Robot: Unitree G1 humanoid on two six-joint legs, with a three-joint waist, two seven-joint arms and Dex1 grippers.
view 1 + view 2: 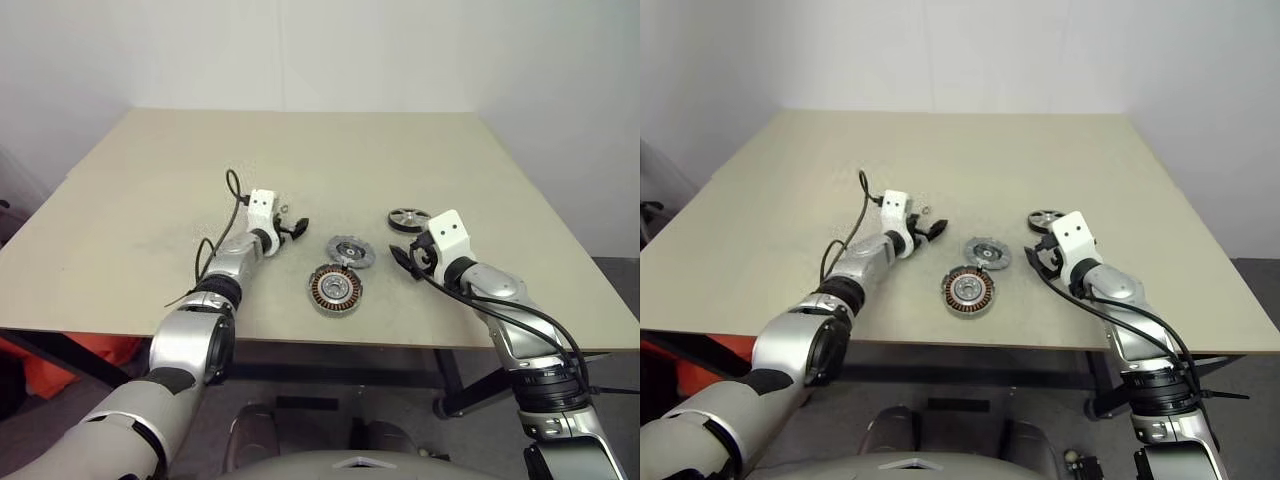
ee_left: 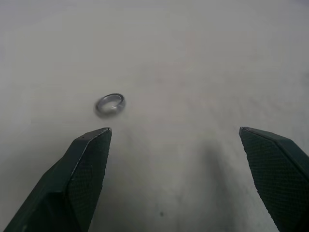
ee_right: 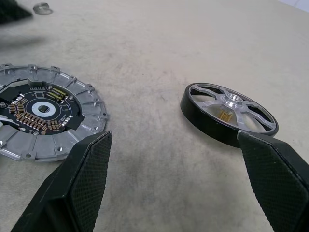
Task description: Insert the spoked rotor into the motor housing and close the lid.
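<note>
L gripper [image 1: 298,228] wide open, empty, near a small ring [image 2: 110,103]. Lid [image 1: 350,251] centre, motor housing [image 1: 334,289] just nearer. R gripper [image 1: 405,258] wide open, empty. Spoked rotor [image 1: 408,219] far right, flat on table [image 1: 150,190]. Prob rigid metal, smooth, light-ish; pinch across dark rim.

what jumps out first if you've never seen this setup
Three round motor parts lie apart mid-table: the copper-wound housing nearest the robot, the notched lid just behind it, and the spoked rotor off to the right. Both grippers hover with open jaws, the right gripper close to the rotor, the left gripper near a small ring.
</note>
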